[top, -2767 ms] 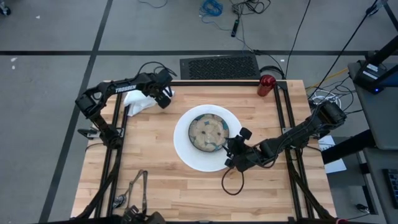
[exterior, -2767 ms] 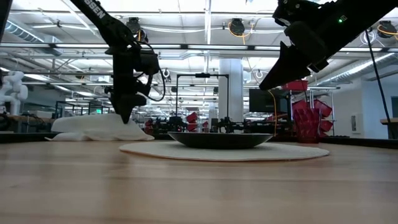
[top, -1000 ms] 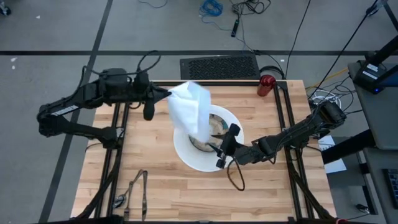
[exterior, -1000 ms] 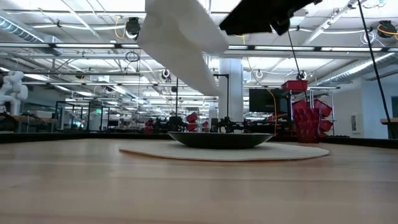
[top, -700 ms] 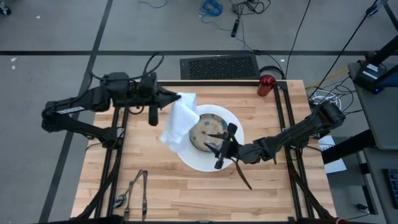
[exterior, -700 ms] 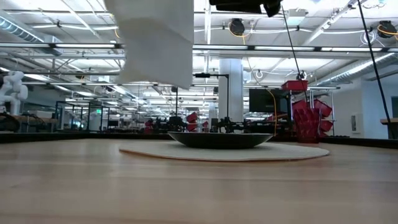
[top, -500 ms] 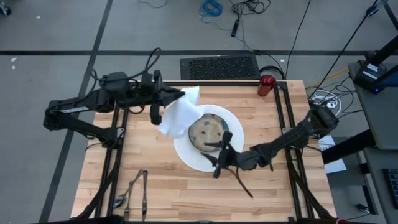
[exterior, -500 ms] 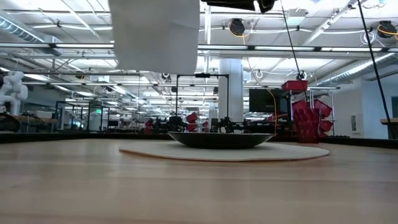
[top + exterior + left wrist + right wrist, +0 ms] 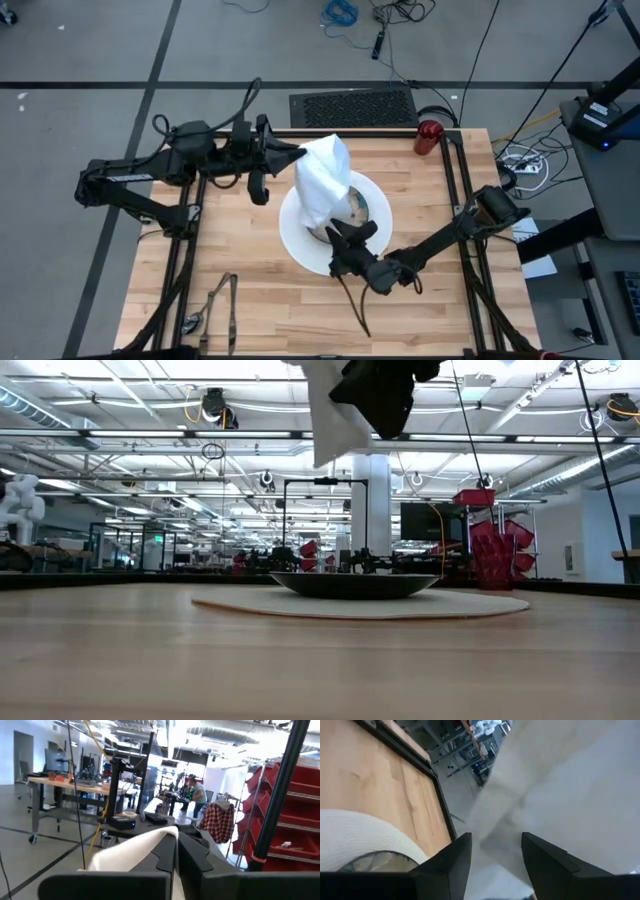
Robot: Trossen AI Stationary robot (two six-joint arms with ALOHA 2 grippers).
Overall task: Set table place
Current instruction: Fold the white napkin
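Near the bench's [image 9: 250, 290] front left edge lies dark cutlery [image 9: 215, 300]. The left hand [image 9: 297, 152] is pinched tight on a white napkin [image 9: 325, 185], holding it up in the air so the cloth hangs over the far left part of the white plate [image 9: 300, 245] and bowl [image 9: 357, 208]. The right hand [image 9: 340, 235] hovers over the plate's near side – its fingers [image 9: 455, 857] partly open, gripping nothing, the napkin just ahead of them. A red cup [image 9: 428, 135] stands at the far right corner, well apart.
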